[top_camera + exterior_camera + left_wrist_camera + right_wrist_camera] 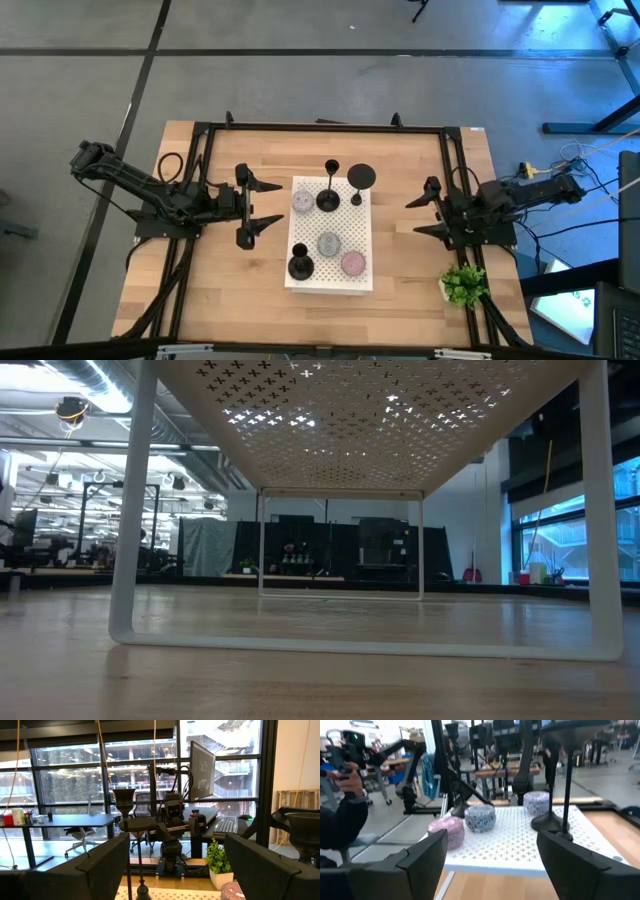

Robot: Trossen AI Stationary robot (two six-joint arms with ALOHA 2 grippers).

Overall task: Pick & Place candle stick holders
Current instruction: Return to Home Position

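- Three candle stick holders (328, 198) stand on the white shelf (350, 225), touching neither claw.
- Left gripper (279, 203): fingers spread, empty, at the shelf's 9 o'clock.
- Right gripper (411, 217): spread, empty, at 3 o'clock.

Mid-frame, between the left gripper's (176, 851) spread fingers, a slim candle holder (124, 802) stands beside a wide-topped holder (137, 824); behind them are the right arm (172, 827), a potted plant (218, 862) and windows (70, 785).
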